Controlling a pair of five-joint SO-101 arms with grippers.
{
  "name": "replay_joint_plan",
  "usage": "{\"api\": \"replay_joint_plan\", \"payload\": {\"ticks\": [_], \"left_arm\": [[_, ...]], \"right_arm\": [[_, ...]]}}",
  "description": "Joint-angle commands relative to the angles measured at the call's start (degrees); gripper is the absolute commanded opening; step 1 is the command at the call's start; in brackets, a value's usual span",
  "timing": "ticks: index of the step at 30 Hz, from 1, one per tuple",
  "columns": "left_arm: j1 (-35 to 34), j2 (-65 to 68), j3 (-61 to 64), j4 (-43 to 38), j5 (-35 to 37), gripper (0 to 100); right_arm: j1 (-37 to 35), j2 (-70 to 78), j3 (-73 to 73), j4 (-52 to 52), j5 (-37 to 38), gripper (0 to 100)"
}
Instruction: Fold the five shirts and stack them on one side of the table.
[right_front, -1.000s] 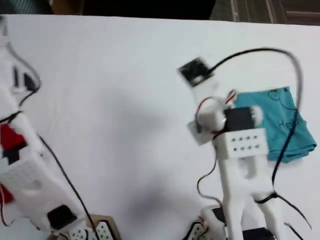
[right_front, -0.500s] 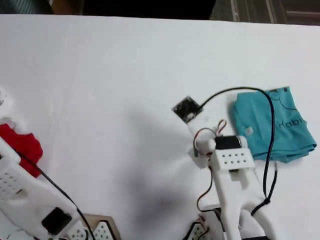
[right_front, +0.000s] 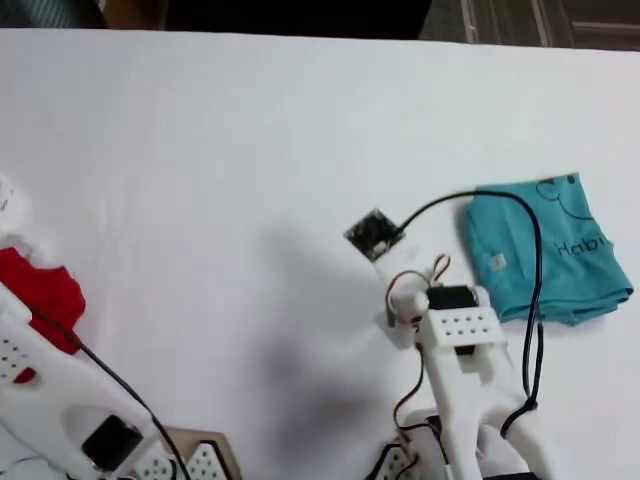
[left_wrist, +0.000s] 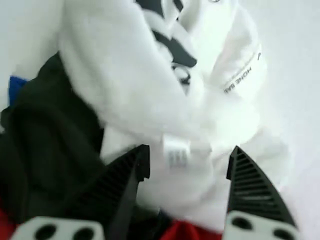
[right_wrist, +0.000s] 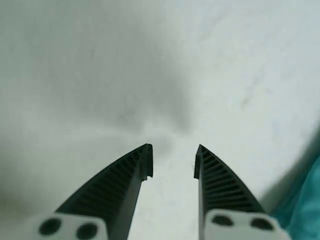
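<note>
The folded teal shirt lies flat at the right side of the high view, a compact block with a dark line drawing near its far edge and one corner reaching toward the right border. At the far left edge of that view, a crumpled red shirt sits partly under the left arm, which fills the lower left corner. The left wrist view shows the rest of that heap: a bunched white shirt with dark stripes, lying against a black garment, with a small patch of blue cloth beside the black one and some red fabric near the base of the fingers. The left gripper hangs just over the white shirt with its jaws spread wide, one on either side of a fold, gripping nothing. The right arm stands at the lower middle of the high view, just left of the teal shirt, and a black cable from it loops over the shirt's left part. The right gripper is also released, its two black fingers parted over the bare white table, with a sliver of teal at the edge of its wrist view.
</note>
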Motion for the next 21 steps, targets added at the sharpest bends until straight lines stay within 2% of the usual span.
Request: {"api": "replay_joint_plan", "payload": {"ticks": [1,4,7,11,12,16,21], "left_arm": [[1.0,2.3,-2.4,-9.0,-0.5,27],[1.0,5.0,-2.4,-13.0,-0.7,27],[1.9,5.8,-2.4,-11.1,1.3,23],[4.0,1.6,-2.4,-5.6,15.8,1],[5.3,-0.1,-2.4,-4.3,18.6,3],[16.3,-6.8,-2.4,3.4,19.8,3],[36.0,-13.8,-2.4,17.5,19.6,3]], "right_arm": [[0.4,-2.2,-0.3,2.1,0.1,14.5],[0.6,-2.2,-0.3,2.9,0.1,14.5],[0.6,-2.2,-0.3,2.8,0.1,14.5],[0.3,-2.2,-0.3,2.7,0.1,14.5],[0.4,-2.2,-0.3,2.7,0.1,14.5],[0.7,-2.2,-0.3,2.8,0.1,14.5],[0.7,-2.2,-0.5,2.2,0.1,14.5]]}}
